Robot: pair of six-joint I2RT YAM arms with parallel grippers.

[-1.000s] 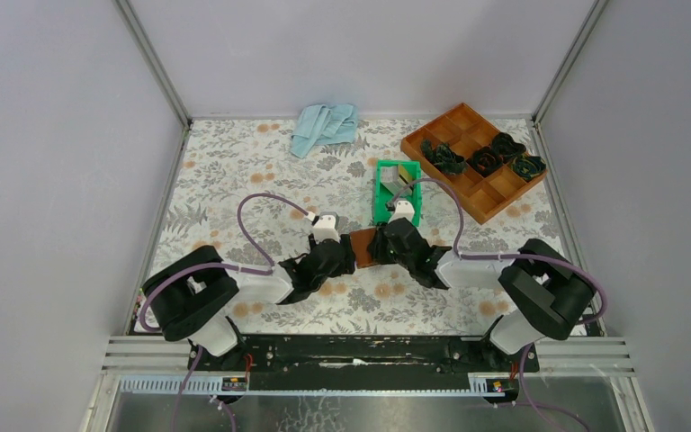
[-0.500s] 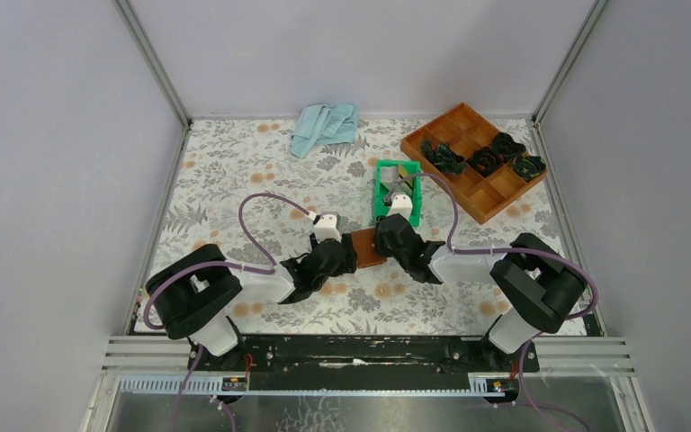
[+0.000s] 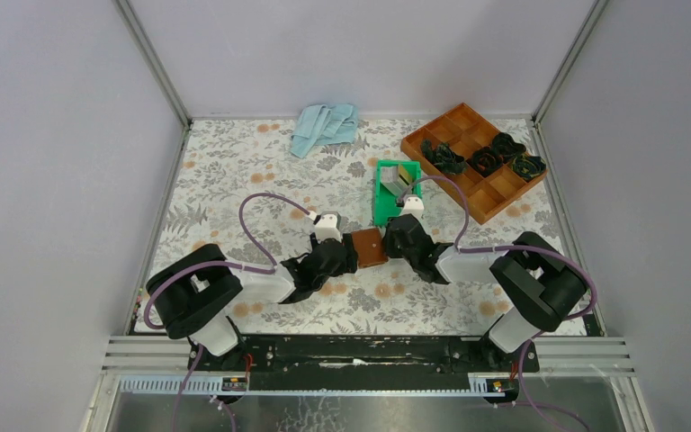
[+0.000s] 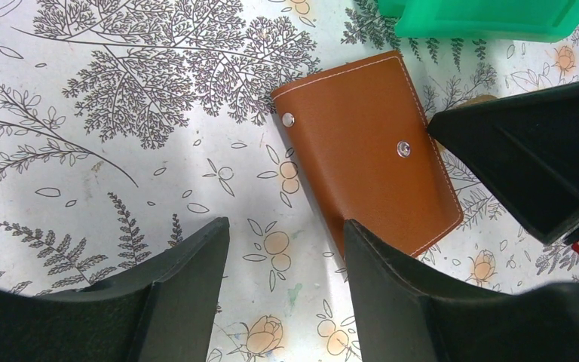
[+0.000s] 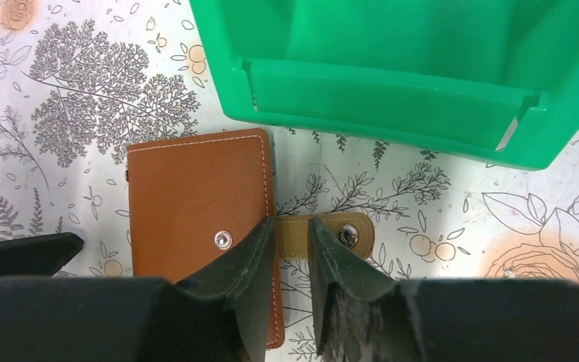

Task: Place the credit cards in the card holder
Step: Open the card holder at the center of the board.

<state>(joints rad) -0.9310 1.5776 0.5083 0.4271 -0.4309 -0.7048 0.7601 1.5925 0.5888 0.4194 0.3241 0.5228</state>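
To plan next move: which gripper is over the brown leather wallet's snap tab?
The right gripper; the left gripper stands open at the brown leather wallet's opposite edge.

In the top view the card holder (image 3: 370,247) is hemmed in. The left gripper (image 3: 352,256) closes off its lower left, the right gripper (image 3: 388,244) blocks its right, and the green bin (image 3: 396,191) stands just above it. The right wrist view shows only a narrow strip of surface (image 5: 301,154) between bin and holder. Bare surface lies open to the holder's upper left, as far as the blue cloth (image 3: 325,126). The wooden tray (image 3: 474,160) fills the upper right corner.
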